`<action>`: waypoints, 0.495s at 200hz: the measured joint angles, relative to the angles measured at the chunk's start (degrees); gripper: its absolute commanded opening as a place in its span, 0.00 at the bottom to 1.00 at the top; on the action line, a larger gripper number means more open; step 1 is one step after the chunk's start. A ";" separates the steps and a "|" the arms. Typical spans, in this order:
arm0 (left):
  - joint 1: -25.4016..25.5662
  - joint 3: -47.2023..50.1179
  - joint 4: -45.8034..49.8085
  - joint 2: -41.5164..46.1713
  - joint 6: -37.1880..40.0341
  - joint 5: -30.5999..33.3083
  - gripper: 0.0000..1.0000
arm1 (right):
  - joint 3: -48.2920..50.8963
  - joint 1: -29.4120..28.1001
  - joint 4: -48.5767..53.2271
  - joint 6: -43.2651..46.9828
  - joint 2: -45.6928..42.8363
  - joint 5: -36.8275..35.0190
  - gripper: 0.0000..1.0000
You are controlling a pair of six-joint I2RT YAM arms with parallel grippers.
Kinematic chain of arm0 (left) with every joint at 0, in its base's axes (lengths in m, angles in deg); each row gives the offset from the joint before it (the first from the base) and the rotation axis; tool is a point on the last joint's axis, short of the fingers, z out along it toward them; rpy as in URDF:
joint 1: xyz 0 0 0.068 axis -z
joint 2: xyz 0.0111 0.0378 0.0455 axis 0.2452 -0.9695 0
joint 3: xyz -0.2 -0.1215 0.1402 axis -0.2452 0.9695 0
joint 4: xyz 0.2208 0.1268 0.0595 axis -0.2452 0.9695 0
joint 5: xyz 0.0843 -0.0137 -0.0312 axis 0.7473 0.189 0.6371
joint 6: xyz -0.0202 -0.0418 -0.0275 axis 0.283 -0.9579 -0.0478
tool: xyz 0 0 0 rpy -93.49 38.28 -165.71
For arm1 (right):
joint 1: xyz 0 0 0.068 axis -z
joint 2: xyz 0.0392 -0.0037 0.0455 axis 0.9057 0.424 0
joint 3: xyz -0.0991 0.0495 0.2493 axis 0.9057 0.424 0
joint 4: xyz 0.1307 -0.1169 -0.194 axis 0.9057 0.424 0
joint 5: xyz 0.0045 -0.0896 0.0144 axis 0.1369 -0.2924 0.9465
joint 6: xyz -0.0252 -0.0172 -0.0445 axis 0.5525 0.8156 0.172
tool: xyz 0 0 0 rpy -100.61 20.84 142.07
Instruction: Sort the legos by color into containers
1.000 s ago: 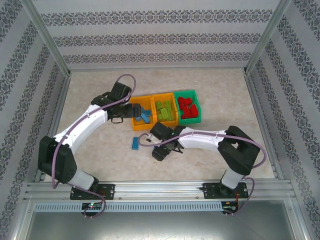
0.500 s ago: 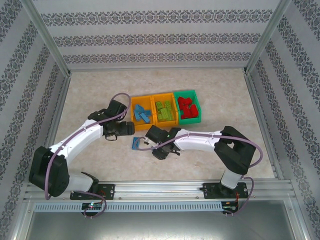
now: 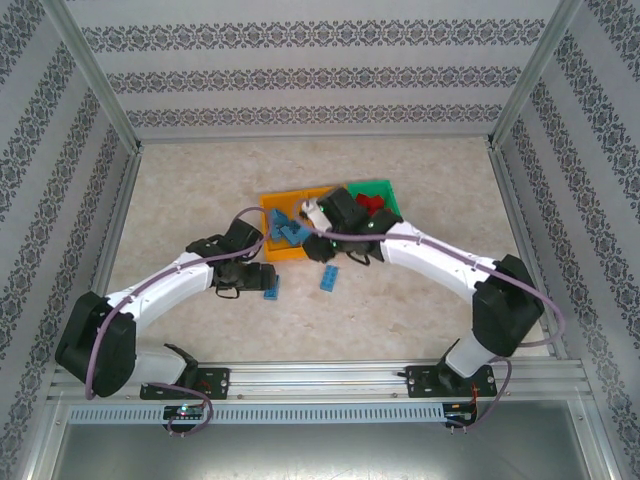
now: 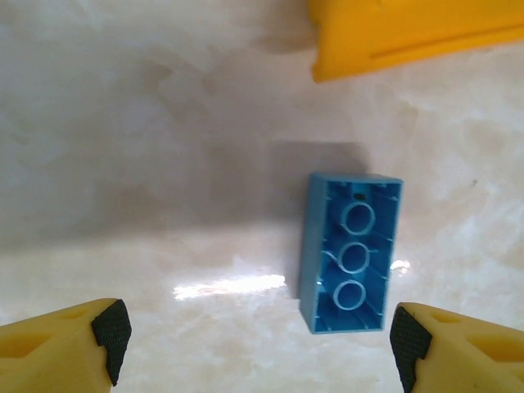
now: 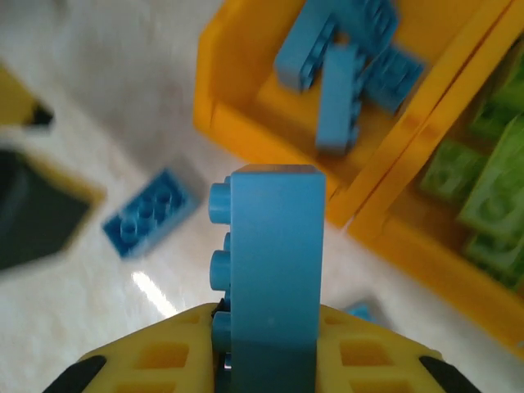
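Blue and hollow-side up, the near brick (image 4: pixel 352 254) lies on the table (image 4: pixel 123 164) below the left gripper (image 4: pixel 260 337), whose jaws stand spread to either side of it. It sits off-centre, so centre first, then descend and pinch its long sides. A loose brick (image 3: pixel 330 280) lies beyond. Farther out, the right gripper (image 5: pixel 270 360) pinches an upright brick (image 5: pixel 274 246) tight, just short of the orange bin (image 5: pixel 237 123) of blue bricks; clear the rim before releasing.
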 measured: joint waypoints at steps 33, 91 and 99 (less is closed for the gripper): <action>3.19 0.00 -3.48 -4.33 -1.84 -0.66 0.81 | -12.28 3.65 -0.46 -4.68 10.16 2.29 0.19; 3.41 0.00 -7.28 -9.27 -4.07 -0.83 0.75 | -20.46 5.62 1.16 -12.48 23.52 5.11 0.28; 3.41 0.00 -7.65 -9.57 -4.15 -0.83 0.73 | -20.76 5.90 1.33 -13.20 24.13 5.55 0.31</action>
